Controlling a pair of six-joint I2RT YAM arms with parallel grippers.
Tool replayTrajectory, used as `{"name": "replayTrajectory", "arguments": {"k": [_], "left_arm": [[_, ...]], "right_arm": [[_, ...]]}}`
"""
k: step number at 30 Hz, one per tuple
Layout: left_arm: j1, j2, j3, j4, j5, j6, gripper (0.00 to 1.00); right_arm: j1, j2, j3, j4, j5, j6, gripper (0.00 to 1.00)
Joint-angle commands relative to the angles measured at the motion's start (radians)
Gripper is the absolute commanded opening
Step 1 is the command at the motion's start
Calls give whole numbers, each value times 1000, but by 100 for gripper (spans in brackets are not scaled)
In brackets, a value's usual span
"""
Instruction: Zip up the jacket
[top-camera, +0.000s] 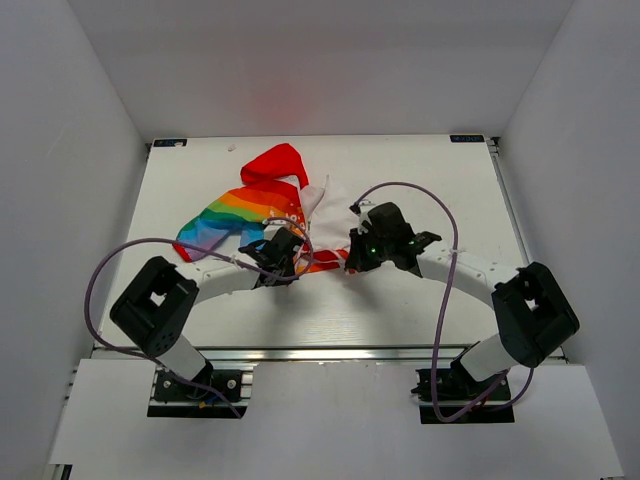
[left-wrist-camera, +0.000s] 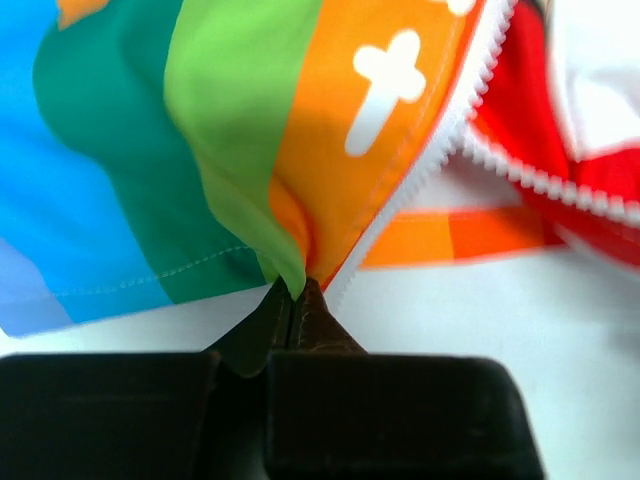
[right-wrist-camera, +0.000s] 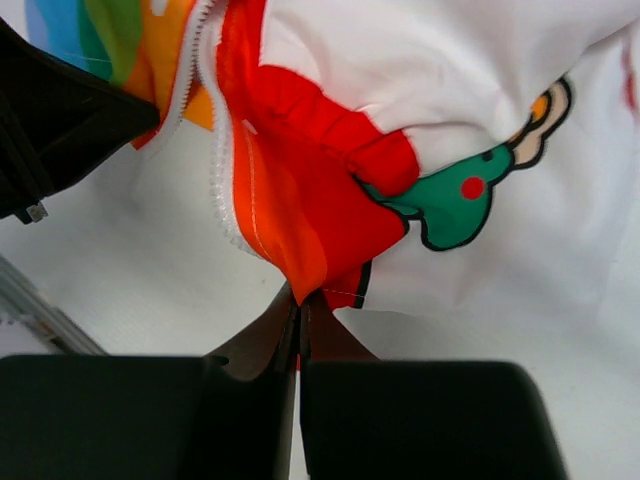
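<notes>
The jacket (top-camera: 262, 207) lies crumpled at the middle of the table (top-camera: 400, 160), red hood at the far end, rainbow sleeve to the left, white body in the middle. My left gripper (top-camera: 285, 262) is shut on the bottom hem of the rainbow panel (left-wrist-camera: 240, 170), next to the white zipper teeth (left-wrist-camera: 440, 130). My right gripper (top-camera: 352, 258) is shut on the red-orange bottom hem of the other front panel (right-wrist-camera: 320, 230), beside its white zipper teeth (right-wrist-camera: 222, 190). A green cartoon print (right-wrist-camera: 455, 200) shows on the white body. The zipper is open; the slider is hidden.
The table's white surface extends around the jacket to its edges, with grey walls on three sides. Purple cables (top-camera: 440, 300) loop over both arms. The left gripper body shows in the right wrist view (right-wrist-camera: 60, 120).
</notes>
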Motion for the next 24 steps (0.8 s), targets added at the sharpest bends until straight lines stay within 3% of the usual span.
{"name": "replayTrajectory", "arguments": {"k": [1, 5, 10, 13, 17, 24], "left_arm": [[-4, -27, -102, -139, 162, -4, 0], [-5, -263, -130, -73, 209, -38, 0], [-5, -580, -191, 82, 270, -90, 0], [-5, -679, -231, 154, 285, -105, 0], [-5, -693, -239, 180, 305, -115, 0], [-7, -692, -302, 350, 371, -147, 0]], "right_arm": [[3, -47, -31, 77, -117, 42, 0], [3, -60, -85, 218, -340, 88, 0], [12, -34, -101, 365, -502, 148, 0], [16, -14, -101, 456, -625, 181, 0], [16, -17, -108, 560, -734, 229, 0], [16, -12, -139, 721, -742, 362, 0]]}}
